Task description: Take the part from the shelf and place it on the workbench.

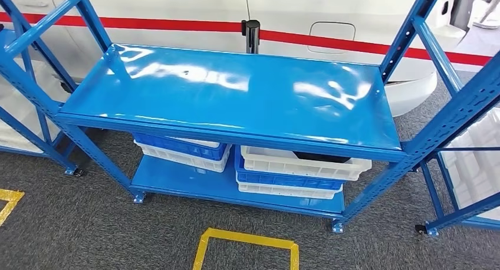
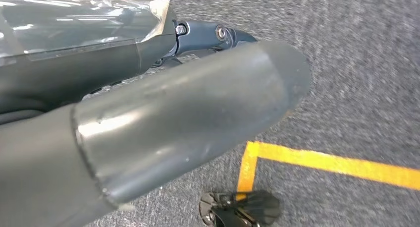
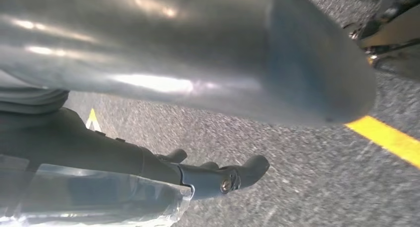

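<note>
Both arms hang over the carpet; left hand [image 2: 163, 133] and right hand [image 3: 198, 53] hold nothing, fingers [image 3: 223, 177] loosely curled, apart; first find the part, perhaps in the white bin [image 1: 306, 162] under the blue shelf [image 1: 236, 93].

We stand in a car workshop or factory floor: a blue steel shelf rack [image 1: 236, 99] fills mid-frame, stacked blue and white crates [image 1: 295, 170] on its bottom shelf, yellow floor tape [image 1: 244, 241] on grey carpet at bottom centre, a white car body [image 1: 330, 22] behind a red barrier belt across the top.

Thick grey thumb [image 2: 188, 118], darker screw-jointed fingers [image 2: 213, 36], clear plastic wrap.
</note>
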Controlling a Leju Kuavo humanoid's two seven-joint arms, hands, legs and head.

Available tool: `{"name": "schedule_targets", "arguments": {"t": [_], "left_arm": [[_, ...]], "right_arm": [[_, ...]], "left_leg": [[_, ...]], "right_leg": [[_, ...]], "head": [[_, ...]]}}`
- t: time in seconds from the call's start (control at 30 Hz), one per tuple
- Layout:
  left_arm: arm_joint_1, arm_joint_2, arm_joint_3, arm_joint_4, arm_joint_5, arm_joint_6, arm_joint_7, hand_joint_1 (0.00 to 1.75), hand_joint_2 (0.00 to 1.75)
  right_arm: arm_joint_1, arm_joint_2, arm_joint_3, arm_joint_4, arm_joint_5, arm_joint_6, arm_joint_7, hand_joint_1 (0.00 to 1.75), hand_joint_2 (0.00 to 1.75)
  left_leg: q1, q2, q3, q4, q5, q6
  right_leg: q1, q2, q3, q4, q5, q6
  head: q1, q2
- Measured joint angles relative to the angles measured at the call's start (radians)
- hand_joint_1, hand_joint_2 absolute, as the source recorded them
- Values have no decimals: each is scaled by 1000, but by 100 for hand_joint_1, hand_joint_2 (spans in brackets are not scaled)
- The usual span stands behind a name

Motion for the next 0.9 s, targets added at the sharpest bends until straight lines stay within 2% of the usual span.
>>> {"name": "schedule_targets", "arguments": {"t": [0.03,0.07,0.1,0.13,0.17,0.2,0.27,0.33,0.43,0.53,0.67,0.8,0.9], "left_arm": [[1,0,0,0,0,1,0,0,0],[3,0,0,0,0,1,1,0,0],[5,0,0,0,1,2,2,0,0],[6,1,1,0,2,3,3,0,0],[7,1,1,0,4,4,5,0,0],[7,1,1,0,6,6,8,0,0],[6,2,2,0,11,10,13,0,0],[5,2,2,0,13,11,21,0,0],[4,0,2,1,13,11,31,0,0],[4,-1,2,1,14,11,33,0,0],[4,-1,3,1,14,7,33,0,175],[4,-1,3,2,17,-2,26,0,175],[4,-1,5,2,17,-9,22,0,175]], "right_arm": [[0,0,0,0,0,0,0,0,0],[1,0,0,0,0,1,-2,0,0],[1,0,0,0,0,1,-4,0,0],[2,-1,0,0,1,0,-8,0,0],[4,-1,1,0,2,-2,-12,0,0],[6,0,1,0,4,-5,-17,0,0],[8,0,3,0,9,-13,-24,0,0],[7,0,4,0,13,-17,-25,0,0],[7,-2,4,0,15,-17,-25,0,0],[6,-1,5,0,15,-17,-25,0,0],[6,0,5,0,15,-16,-25,0,0],[6,0,6,0,15,-15,-24,0,175],[6,1,7,0,14,-15,-24,0,175]], "left_leg": [[3,-30,-20,48,-31,-5],[3,-53,-48,110,-67,-9],[4,-63,-79,174,-97,-10],[4,-66,-102,221,-110,-11],[5,-67,-111,235,-103,-11],[7,-68,-103,213,-77,-11],[11,-73,-53,92,-3,-9],[13,-84,-16,-5,36,-4],[5,-88,-13,-28,40,4],[-8,-89,-15,-28,40,17],[-13,-89,-17,-27,43,25],[-15,-89,-18,-27,43,26],[-16,-89,-18,-27,43,26]], "right_leg": [[-5,10,2,-1,3,-6],[-3,20,-1,0,5,-10],[-1,31,-2,0,6,-13],[0,41,-3,0,6,-13],[1,51,-2,1,6,-13],[1,59,0,1,6,-13],[1,71,3,3,5,-12],[8,79,-1,6,2,-6],[19,79,-14,8,-4,-3],[18,78,-15,6,-2,8],[13,78,-14,2,2,18],[11,78,-8,0,4,20],[11,78,-6,0,4,21]], "head": [[-1,0],[-2,0],[-2,0],[-2,0],[-2,0],[-2,0],[-3,0],[-2,0],[2,0],[1,0],[2,0],[1,0],[1,0]]}}
